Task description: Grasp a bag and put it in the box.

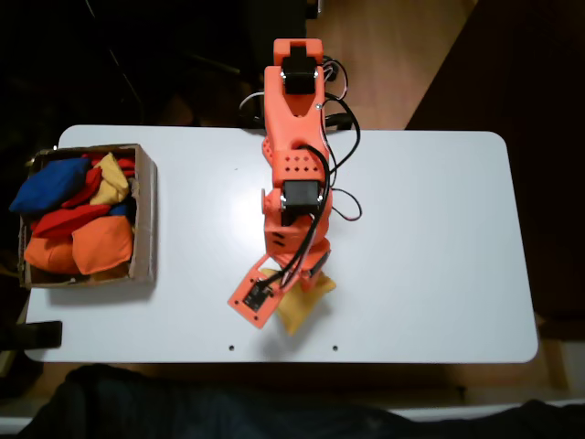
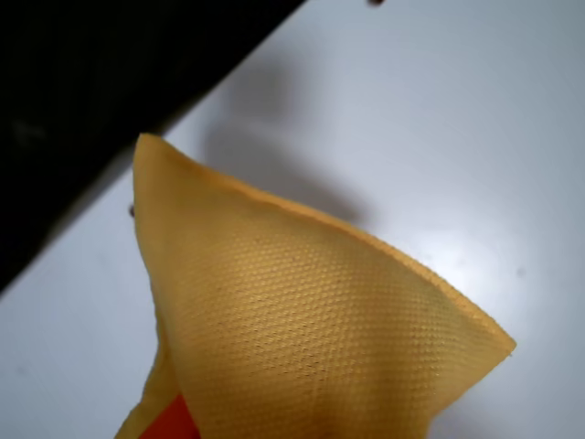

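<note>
The white worktop [image 1: 430, 238] spans the fixed view, its near edge at the bottom of the picture. The orange arm [image 1: 294, 155] reaches from the far edge toward the near one and bends down over the middle.

At the left end of the worktop sits the box [image 1: 143, 219], a shallow brown cardboard tray. It already holds a heap of blue, red, orange and yellow bags that covers nearly all of its floor.

The bag [image 1: 306, 305] is held above the worktop near the near edge, directly beneath the claw [image 1: 291, 291], well apart from the box. In the fixed view its yellow corners stick out to the right of and below the wrist. In the wrist view the bag [image 2: 311, 347] looms large and close, its cloth drawn up into a ridge with one pointed corner at upper left and another at right. A patch of orange shows at the bottom edge beside it, probably one claw finger against the cloth.

The claw has closed on the bag; the wrist hides the fingers from above. The ridged cloth fits the pinch.

From the claw, the box lies far to the left in the fixed view and somewhat farther from the near edge. The carry therefore turns on a lift followed by a long leftward swing, high enough to clear the box wall and the heap inside.
</note>
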Controlling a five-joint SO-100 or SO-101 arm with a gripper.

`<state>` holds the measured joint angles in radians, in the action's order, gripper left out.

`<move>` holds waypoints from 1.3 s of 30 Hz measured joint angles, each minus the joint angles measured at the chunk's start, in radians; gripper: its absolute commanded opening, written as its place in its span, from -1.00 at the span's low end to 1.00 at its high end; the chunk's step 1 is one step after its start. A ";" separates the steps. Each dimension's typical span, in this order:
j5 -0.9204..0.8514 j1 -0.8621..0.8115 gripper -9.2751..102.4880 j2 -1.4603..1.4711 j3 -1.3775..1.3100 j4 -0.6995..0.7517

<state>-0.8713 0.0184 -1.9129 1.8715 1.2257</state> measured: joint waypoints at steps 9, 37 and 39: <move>0.075 -0.055 -0.67 -0.149 0.000 0.021; 0.275 -0.261 -0.67 -0.612 0.002 0.064; 0.288 -0.276 -0.67 -0.643 0.002 0.067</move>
<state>-0.5829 -0.2577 -2.5556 1.8730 1.2931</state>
